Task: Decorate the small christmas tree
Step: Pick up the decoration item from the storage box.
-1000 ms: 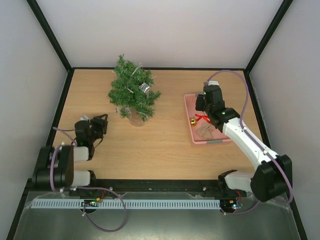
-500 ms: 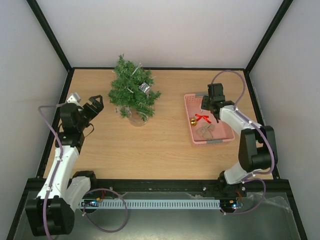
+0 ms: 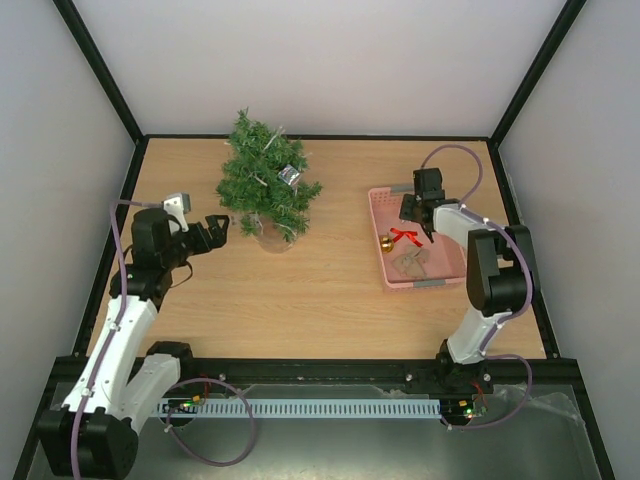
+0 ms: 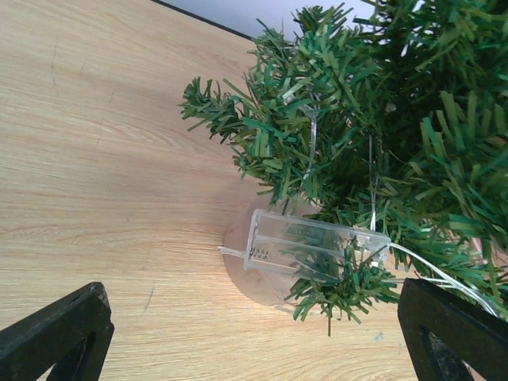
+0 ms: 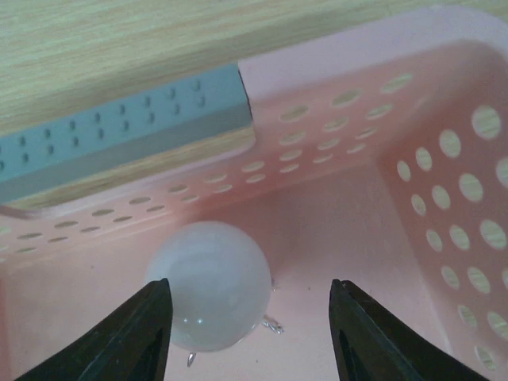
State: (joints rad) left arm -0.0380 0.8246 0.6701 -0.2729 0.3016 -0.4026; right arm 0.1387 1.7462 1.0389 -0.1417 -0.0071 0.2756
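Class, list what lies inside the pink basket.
Pink basket: gold bell, red bow, brown ornament, frosted white ball. The right gripper covers its far end from above.

place: a robotics lab cell is showing | enclosure: plain pale walls [image 3: 320,60] and black frame posts [image 3: 98,68] are boxing in a wooden table [image 3: 320,290] from 9 through 12 to 3 o'clock | 6 o'clock: left arm [image 3: 118,335] and right arm [image 3: 495,275] are standing bolted side by side, a slotted white cable duct [image 3: 330,408] is running below them

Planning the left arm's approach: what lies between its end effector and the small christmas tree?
Only bare tabletop. The top view shows the open left end effector just short of the small christmas tree, with nothing between them.
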